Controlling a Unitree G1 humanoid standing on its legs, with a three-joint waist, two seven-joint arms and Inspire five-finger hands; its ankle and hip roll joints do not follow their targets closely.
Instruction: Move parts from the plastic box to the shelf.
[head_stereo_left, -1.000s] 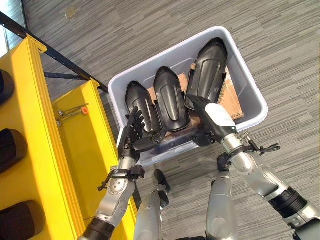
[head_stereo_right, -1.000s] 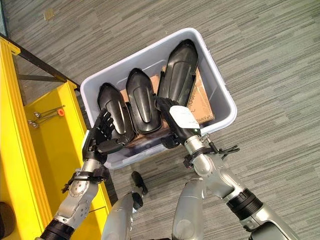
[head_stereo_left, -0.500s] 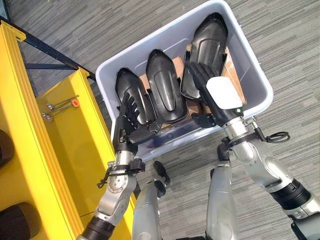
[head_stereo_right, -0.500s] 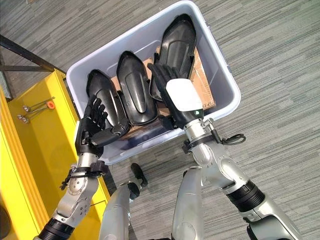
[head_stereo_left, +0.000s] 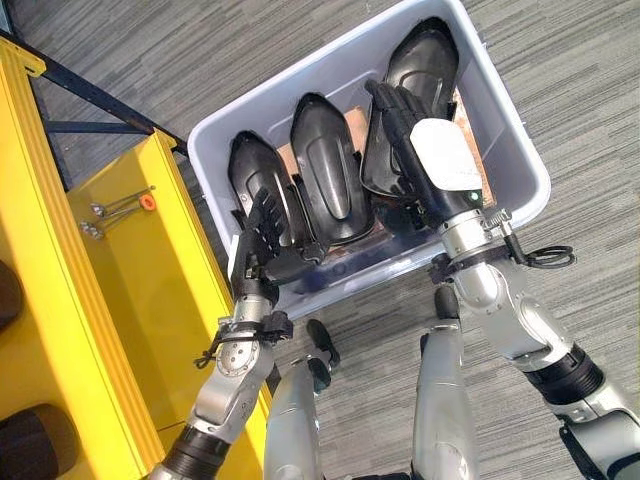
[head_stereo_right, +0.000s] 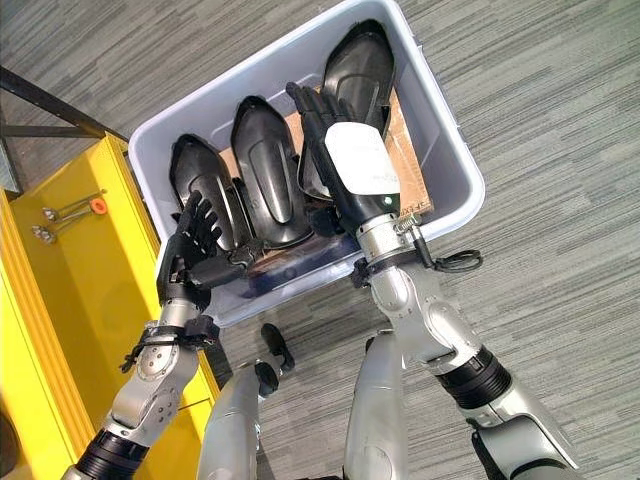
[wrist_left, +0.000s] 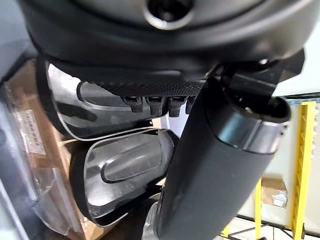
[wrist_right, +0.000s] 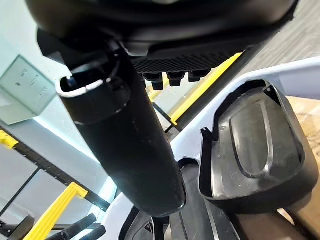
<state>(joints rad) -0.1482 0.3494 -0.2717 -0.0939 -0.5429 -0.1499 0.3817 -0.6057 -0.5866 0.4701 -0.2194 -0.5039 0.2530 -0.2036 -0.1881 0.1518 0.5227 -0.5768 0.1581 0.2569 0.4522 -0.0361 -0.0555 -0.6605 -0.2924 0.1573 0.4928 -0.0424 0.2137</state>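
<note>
Right hand is the one to watch here: it's stretched out flat, fingers straight and relaxed, hovering above the rightmost part in the plastic box, not curled round anything. Three black shell-shaped parts stand side by side in that box, all with their long axis running near-to-far, narrow rounded ends pointing to the far wall. The right part is the longest-looking and sits furthest back, with some brown cardboard under and beside it. The right hand's fingers slant across that same long axis, so it's at an angle to the piece rather than lined up lengthwise with it; I'd guess it has to shift to an edge before it can grab. Left hand is over by the near-left corner of the box, fingers also spread and straight, resting against the near end of the left part, holding nothing. The middle part sits between the two hands with neither on it. The yellow shelf is off to the left of the box, just beside it, so whatever comes out has to travel left. Left hand is nearer the shelf, right hand nearer the biggest piece. Everything's still in the box, nothing lifted yet as far as I can judge.
</note>
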